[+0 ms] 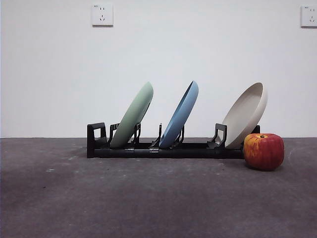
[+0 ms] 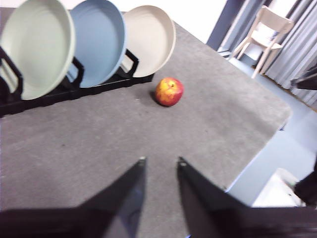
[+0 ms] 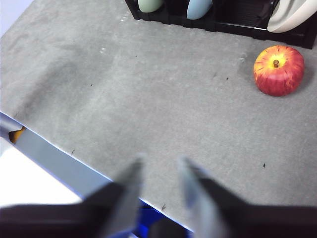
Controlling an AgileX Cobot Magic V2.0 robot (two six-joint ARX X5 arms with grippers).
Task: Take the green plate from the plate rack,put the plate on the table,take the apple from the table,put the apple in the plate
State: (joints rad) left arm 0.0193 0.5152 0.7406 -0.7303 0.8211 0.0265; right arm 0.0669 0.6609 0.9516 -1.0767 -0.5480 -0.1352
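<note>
Both pincers, left gripper (image 2: pixel 160 161) and right gripper (image 3: pixel 161 161), hang slightly parted, holding nothing. The pale sage-green round plate (image 1: pixel 132 114) sits slotted in the black plastic rack (image 1: pixel 163 148), far ahead of them; the red-yellow apple (image 1: pixel 264 151) rests by the cream plate on the grey table (image 1: pixel 148 198).

Matte green plate (image 1: pixel 132 116), rough table (image 1: pixel 148 198), glossy apple (image 1: pixel 264 151).

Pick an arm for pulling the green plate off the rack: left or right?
Left, probably. Its tool is open, and its wrist view looks straight at the green plate standing in the rack. The right tool, also open, sees only that plate's bottom edge; the apple looks handier for it.
</note>
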